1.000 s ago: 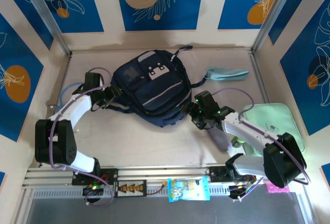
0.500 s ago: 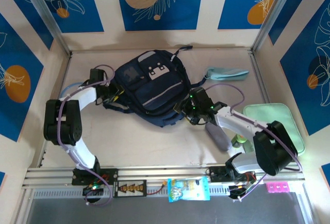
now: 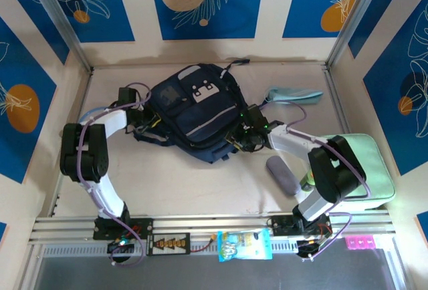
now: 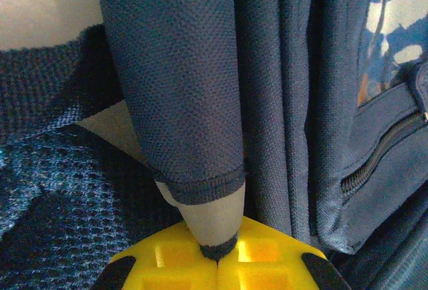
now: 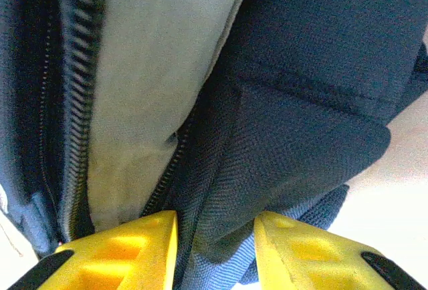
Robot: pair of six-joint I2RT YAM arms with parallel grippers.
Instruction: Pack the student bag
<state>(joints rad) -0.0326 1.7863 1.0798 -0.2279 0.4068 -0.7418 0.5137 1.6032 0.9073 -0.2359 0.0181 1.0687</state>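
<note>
Centre-top of the overhead view: student bag lies flat on the beige table, one arm at each flank.

Left gripper is at the bag's left edge, clenched on a fold of navy fabric, hem pinched tight between the yellow pads.

Right gripper is at the bag's lower-right edge, jaws straddling a fold beside the open zipper, pale lining showing. Can't tell if it's biting or just bracketing.

Step looks like spreading the mouth open. Get a firm bite on the right first, then pull both sides apart evenly and slightly up. Stay off the zip teeth.

Room: walls close on three sides. Mint-green case mid-right, light-blue pouch upper right, grey oblong item near the bag's right side. Right side is tighter.
</note>
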